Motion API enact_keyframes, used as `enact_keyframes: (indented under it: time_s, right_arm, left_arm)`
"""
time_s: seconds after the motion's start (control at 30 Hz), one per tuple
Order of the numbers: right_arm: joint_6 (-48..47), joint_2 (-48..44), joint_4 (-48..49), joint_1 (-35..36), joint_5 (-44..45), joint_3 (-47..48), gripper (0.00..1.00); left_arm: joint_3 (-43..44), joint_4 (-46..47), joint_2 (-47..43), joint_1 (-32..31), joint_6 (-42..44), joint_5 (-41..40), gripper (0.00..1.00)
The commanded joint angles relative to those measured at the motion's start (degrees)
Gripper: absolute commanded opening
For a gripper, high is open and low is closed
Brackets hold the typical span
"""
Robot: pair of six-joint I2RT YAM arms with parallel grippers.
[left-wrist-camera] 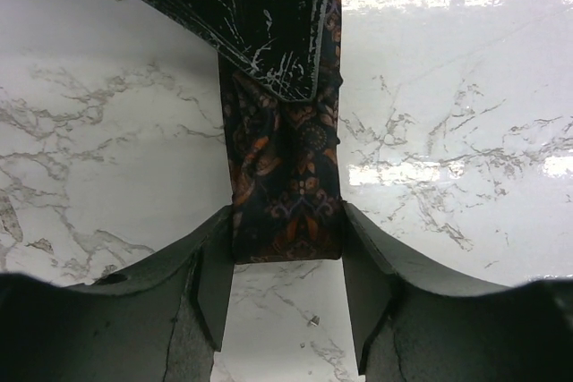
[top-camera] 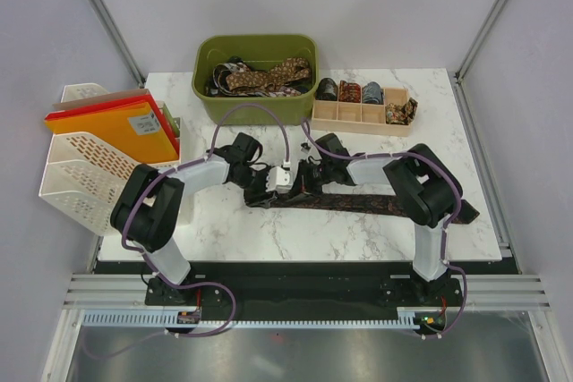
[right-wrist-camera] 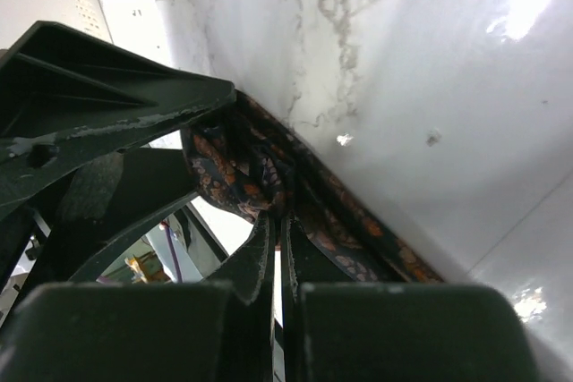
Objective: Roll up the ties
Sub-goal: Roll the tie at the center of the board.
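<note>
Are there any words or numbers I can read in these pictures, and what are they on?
No text can be read in any view.
On the orange folder, a pale patch may be a label; it is too small to read.
The tie shows only a pattern, no letters.
</note>
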Motion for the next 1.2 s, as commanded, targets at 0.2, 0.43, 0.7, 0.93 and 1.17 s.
enact_keyframes:
  time_s: [0.2, 0.43, 0.7, 0.93, 1.17]
  right_arm:
    - [-2.17, 3.79, -0.63, -0.62, 2.5, 0.06, 0.0]
    - [-2.44, 4.06, -0.81, -0.53, 2.77, -0.03, 0.0]
    - [-2.44, 3.88, -0.11, -0.53, 2.6, -0.2, 0.0]
    - [-0.95, 3.35, 2.61, -0.45, 0.31, -0.99, 0.0]
    - [-0.94, 1.78, 3.23, -1.32, -2.5, -0.56, 0.06]
  left_arm:
    - [-2.3, 2.48, -4.24, -0.35, -0.79, 2.51, 0.5]
    - [1.83, 3.36, -3.99, -3.25, -5.1, 3.57, 0.39]
    - [5.0, 5.73, -0.73, -7.47, -10.28, 2.43, 0.39]
    - [7.28, 5.82, 3.66, -9.49, -12.84, -0.91, 0.39]
    - [8.34, 0.46, 6.39, -10.73, -10.47, -5.57, 0.39]
